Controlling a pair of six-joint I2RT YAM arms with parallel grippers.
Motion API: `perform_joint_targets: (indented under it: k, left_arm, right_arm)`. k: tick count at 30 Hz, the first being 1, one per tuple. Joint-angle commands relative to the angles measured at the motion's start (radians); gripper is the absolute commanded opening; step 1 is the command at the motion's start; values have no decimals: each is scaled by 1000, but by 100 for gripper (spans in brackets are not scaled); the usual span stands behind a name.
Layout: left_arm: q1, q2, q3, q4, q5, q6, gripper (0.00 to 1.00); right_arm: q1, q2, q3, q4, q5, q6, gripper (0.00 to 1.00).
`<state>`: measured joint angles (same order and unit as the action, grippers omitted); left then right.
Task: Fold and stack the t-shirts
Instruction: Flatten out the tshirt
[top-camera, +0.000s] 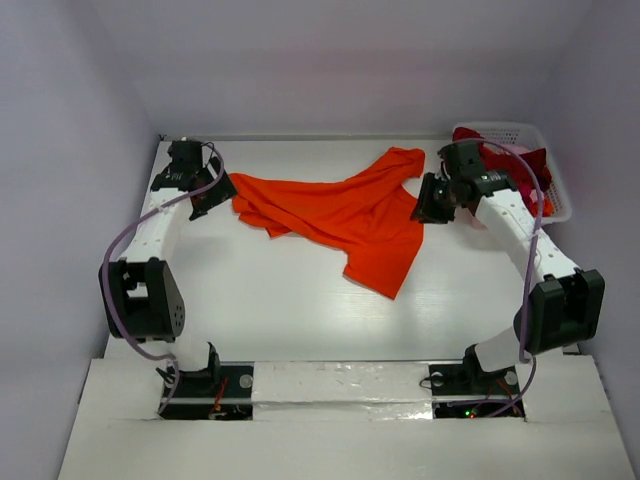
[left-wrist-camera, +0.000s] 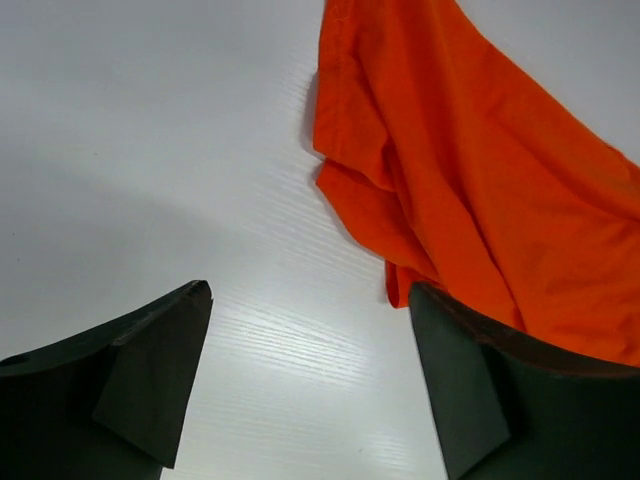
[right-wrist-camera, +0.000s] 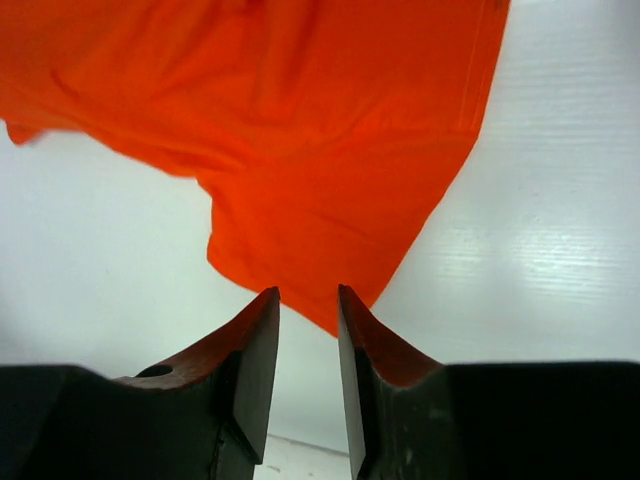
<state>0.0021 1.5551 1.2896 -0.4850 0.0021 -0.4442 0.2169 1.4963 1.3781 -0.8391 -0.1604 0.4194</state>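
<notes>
One bright orange t-shirt (top-camera: 345, 215) lies crumpled and spread out on the white table, toward the back. My left gripper (top-camera: 212, 196) hovers at the shirt's left edge. In the left wrist view it (left-wrist-camera: 310, 290) stands wide open over bare table, with the orange cloth (left-wrist-camera: 480, 180) just beyond its right finger (left-wrist-camera: 480, 390). My right gripper (top-camera: 430, 200) is at the shirt's right edge. Its jaws (right-wrist-camera: 307, 295) stand a narrow gap apart with nothing between them, and a corner of the orange shirt (right-wrist-camera: 330, 150) lies on the table just past the tips. Dark red t-shirts (top-camera: 500, 155) fill the basket.
A white lattice basket (top-camera: 553, 180) stands at the back right corner, close behind my right arm. White walls close in the table at the back and on both sides. Bare tabletop (top-camera: 280, 300) stretches between the shirt and the arm bases.
</notes>
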Motion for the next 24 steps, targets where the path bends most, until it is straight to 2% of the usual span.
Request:
perform_joint_targets:
  k: [1,3,6,10,11,13,15,18,19,24]
  left_arm:
    - [4,49,100,-38,39,13,83]
    - [4,91,131,-62,56,16,83]
    - [-5,164,177,-98,98,29,78]
    - [-19,186,145,-92,171,30,52]
    - [-36,184,111,-87,189,32,51]
    - [-51,191,73,-92,213,36,52]
    - [-65,188,44,-77,222,39,53]
    - [-86,198,14,-73,243,50,58]
    - [-86,203,11,-66,245,53,63]
    - [-105,204,-6,17,246,47,67]
  right_arm:
    - [36,-82,-10,0,2,1,36]
    - [47,-87,12,-31,-4,-1,37]
    - [84,-82,68,-83,-19,-7,31]
    - [136,-88,53,-112,-34,-7,34]
    - [145,-91,21,-104,-36,-7,34]
    - [156,-88,-5,-97,-44,-5,37]
    - [177,-87,-28,-88,-50,13,33]
    - [202,-85,-56,-63,-67,33,35]
    - [202,-79,-69,-52,-73,36,36]
    - [202,-47,-189,190,-67,90,36]
